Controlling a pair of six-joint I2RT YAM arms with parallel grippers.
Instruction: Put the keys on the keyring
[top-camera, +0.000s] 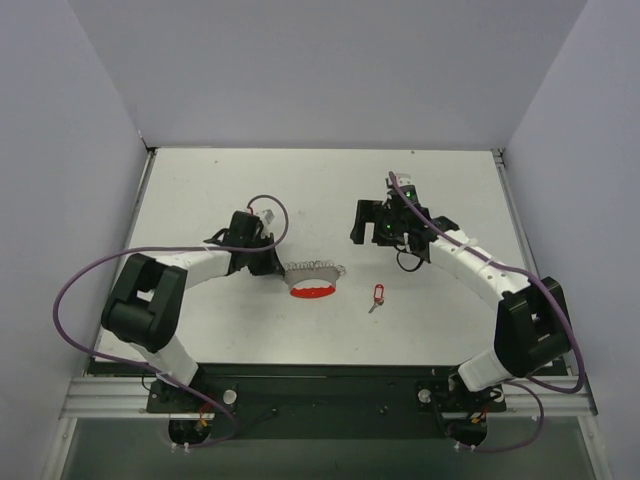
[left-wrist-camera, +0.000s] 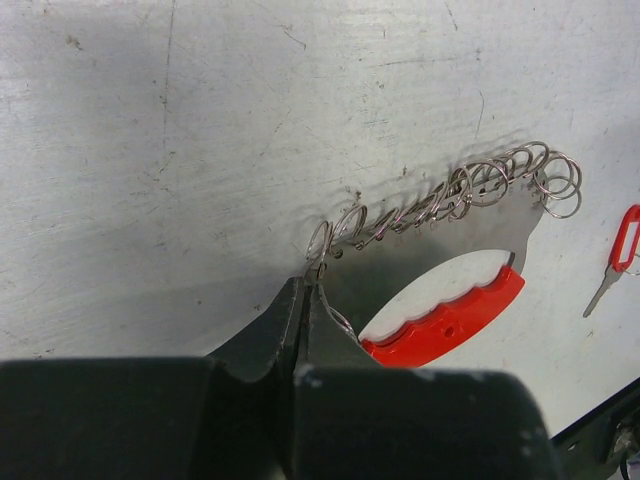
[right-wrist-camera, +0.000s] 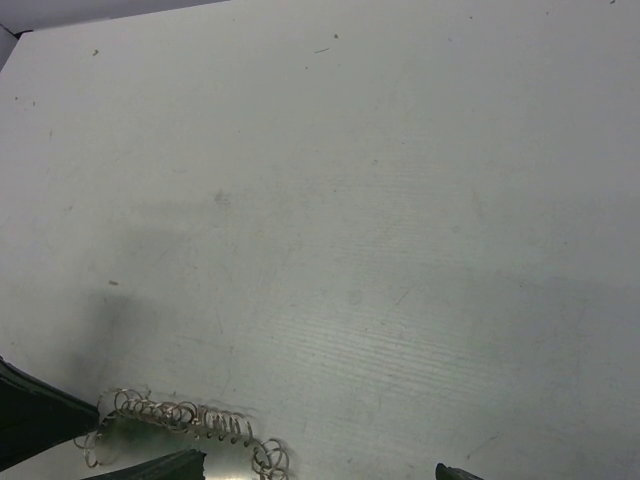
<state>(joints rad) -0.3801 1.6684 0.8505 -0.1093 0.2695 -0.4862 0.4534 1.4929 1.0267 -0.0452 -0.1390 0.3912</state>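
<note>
The keyring (top-camera: 313, 281) is a red arc with a fan of small silver rings and lies at mid-table. In the left wrist view its red arc (left-wrist-camera: 450, 320) sits below the row of rings (left-wrist-camera: 460, 190). My left gripper (top-camera: 273, 264) is at its left end, with the jaws (left-wrist-camera: 305, 290) shut on the end ring. The key with a red oblong tag (top-camera: 377, 296) lies flat to the right of the keyring, apart from both grippers, and shows at the left wrist view's edge (left-wrist-camera: 624, 245). My right gripper (top-camera: 372, 228) is open and empty behind the key. Its wrist view shows the rings (right-wrist-camera: 190, 420) at bottom left.
The white table (top-camera: 250, 190) is walled by grey panels at the back and sides. Its front edge runs along a black rail (top-camera: 320, 385) by the arm bases. My left gripper's dark body (right-wrist-camera: 30, 415) shows at the lower left of the right wrist view.
</note>
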